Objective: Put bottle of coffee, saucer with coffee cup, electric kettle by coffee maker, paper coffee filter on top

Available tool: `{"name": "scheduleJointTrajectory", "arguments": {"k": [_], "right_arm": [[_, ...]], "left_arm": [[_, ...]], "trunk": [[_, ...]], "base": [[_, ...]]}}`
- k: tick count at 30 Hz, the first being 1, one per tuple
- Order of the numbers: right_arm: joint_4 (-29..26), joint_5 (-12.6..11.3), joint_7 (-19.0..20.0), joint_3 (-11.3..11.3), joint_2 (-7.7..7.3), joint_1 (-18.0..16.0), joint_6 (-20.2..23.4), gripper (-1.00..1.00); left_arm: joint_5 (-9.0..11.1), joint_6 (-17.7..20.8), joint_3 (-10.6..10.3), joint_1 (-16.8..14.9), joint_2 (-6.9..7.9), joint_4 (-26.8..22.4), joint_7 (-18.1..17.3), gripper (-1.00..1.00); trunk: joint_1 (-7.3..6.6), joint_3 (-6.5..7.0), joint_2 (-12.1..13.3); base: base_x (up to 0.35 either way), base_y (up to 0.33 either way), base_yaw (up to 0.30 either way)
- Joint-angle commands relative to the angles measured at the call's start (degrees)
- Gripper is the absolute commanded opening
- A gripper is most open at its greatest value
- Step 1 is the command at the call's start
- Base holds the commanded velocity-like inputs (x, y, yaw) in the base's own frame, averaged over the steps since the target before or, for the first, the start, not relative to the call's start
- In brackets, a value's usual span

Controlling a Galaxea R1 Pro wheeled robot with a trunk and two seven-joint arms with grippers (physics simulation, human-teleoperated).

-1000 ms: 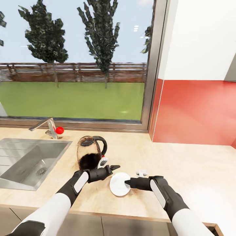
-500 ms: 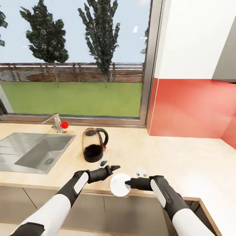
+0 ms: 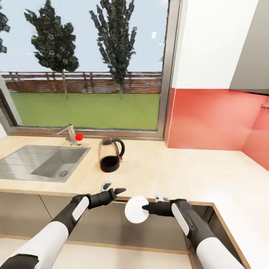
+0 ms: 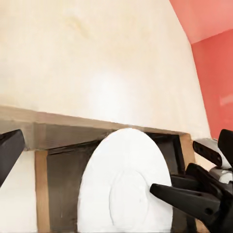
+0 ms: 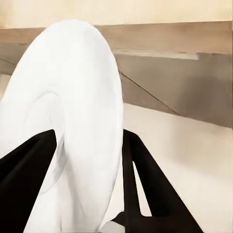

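Nearest to you, your right end effector (image 3: 146, 207) is clamped on the edge of the saucer (image 3: 136, 209). In the right wrist view one black finger lies on each face of the white disc (image 5: 68, 126), so the grip looks firm. The saucer stands on its edge, tilted almost upright, and it hangs in the air in front of the near edge of the worktop (image 3: 179, 175), over the grey cabinet fronts (image 3: 33, 213), not over the slab.

Your left end effector (image 3: 120, 191) is just left of the saucer, with its fingers apart and nothing between them. In the left wrist view the saucer (image 4: 126, 184) is close ahead of it, and the right end effector (image 4: 160, 191) comes in from the side.

Farther away, the electric kettle (image 3: 110, 154) stands upright on the worktop, to the right of the sink (image 3: 41, 162) and well apart from both end effectors. Behind it are the tap (image 3: 69, 134) and the window (image 3: 86, 67).

My judgement: the task is at an early stage. The saucer is in hand but not yet put down. The coffee maker, the bottle, the filter and the cup are not to be seen here, so these steps cannot be counted as done. The kettle is on the worktop, but I cannot tell whether it is beside the coffee maker.
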Motion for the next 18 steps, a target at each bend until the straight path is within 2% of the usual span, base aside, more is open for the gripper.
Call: {"name": "scheduleJointTrajectory", "arguments": {"k": [1, 2, 6, 7, 8, 10, 11, 12, 13, 14, 16, 17, 18], "right_arm": [[-0.3, 0.0, 0.2, 0.0, 0.0, 0.0, 0.2, -1.0], [-0.4, -0.1, 0.3, 0.0, 0.01, 0.0, 0.1, -1.0], [-0.4, -0.1, 0.5, 0.4, 0.07, 0.0, -0.4, -1.0], [-0.4, -0.1, 0.6, 0.4, 0.07, 0.0, -0.6, -1.0], [-0.4, -0.1, 0.6, 0.5, 0.1, 0.0, -2.0, -1.0], [-0.1, -0.1, 0.7, 0.5, 0.1, 0.0, -2.7, -1.0], [0.0, 0.0, 0.7, 0.5, 0.07, 0.0, -3.1, -1.0], [0.1, 0.1, 0.7, 0.5, 0.04, 0.0, -3.3, -1.0], [0.1, 0.1, 0.7, 0.5, 0.05, 0.0, -3.4, -1.0], [0.1, 0.1, 0.7, 0.6, 0.06, 0.0, -3.5, -1.0], [0.2, 0.1, 0.7, 0.6, 0.08, 0.0, -3.5, -1.0], [0.1, 0.1, 0.7, 0.6, 0.11, 0.0, -3.6, -1.0], [0.2, 0.0, 0.7, 0.6, 0.13, 0.0, -3.6, -1.0]], "left_arm": [[0.3, 0.2, -0.4, 0.1, 1.45, 0.0, -0.8, 1.0], [-0.1, -0.1, -0.6, 2.2, 3.95, 0.4, -2.8, 1.0], [-0.4, -0.6, -0.9, 8.7, 8.01, 0.0, -6.1, 1.0], [-0.4, -0.7, -0.9, 9.5, 8.52, 0.0, -6.5, 1.0], [-0.5, -2.8, -0.9, 15.3, 11.91, 0.0, -8.4, 1.0], [-1.3, -6.1, -1.0, 19.3, 13.41, 0.4, -8.7, 1.0], [-3.4, -7.8, -1.0, 21.3, 13.86, 0.7, -8.6, 1.0], [-8.7, -10.2, -0.9, 23.8, 14.09, 1.0, -8.4, 1.0], [-10.1, -10.9, -0.9, 24.2, 14.12, 1.0, -8.3, 1.0], [-12.8, -12.5, -0.8, 25.0, 14.16, 1.3, -8.0, 1.0], [-16.0, -15.1, -0.6, 25.8, 14.1, 2.7, -7.1, 1.0], [-18.3, -17.9, -0.6, 26.3, 13.91, 5.6, -4.8, 1.0], [-18.9, -19.1, -0.6, 26.4, 13.84, 7.3, -3.0, 1.0]], "trunk": [[0.0, -0.13, -0.1], [0.0, -0.13, -0.1], [0.0, -0.13, -0.1], [0.0, -0.13, -0.1], [0.0, -0.13, -0.1], [0.0, -0.13, -0.1], [0.0, -0.13, -0.1], [0.0, -0.13, -0.1], [0.0, -0.13, -0.1], [0.0, -0.13, -0.1], [0.0, -0.13, -0.1], [0.0, -0.13, -0.1], [0.0, -0.13, -0.1]], "base": [[-0.334, 0.0, 0.0], [-0.304, 0.0, 0.0], [-0.253, 0.0, 0.0], [-0.224, 0.0, 0.0], [-0.09, 0.0, 0.0], [-0.043, 0.0, 0.0], [-0.015, 0.0, 0.0], [-0.006, 0.0, 0.0], [-0.005, 0.0, 0.0], [-0.003, 0.0, 0.0], [-0.002, 0.0, 0.0], [0.0, 0.0, 0.0], [0.0, 0.0, 0.0]]}}
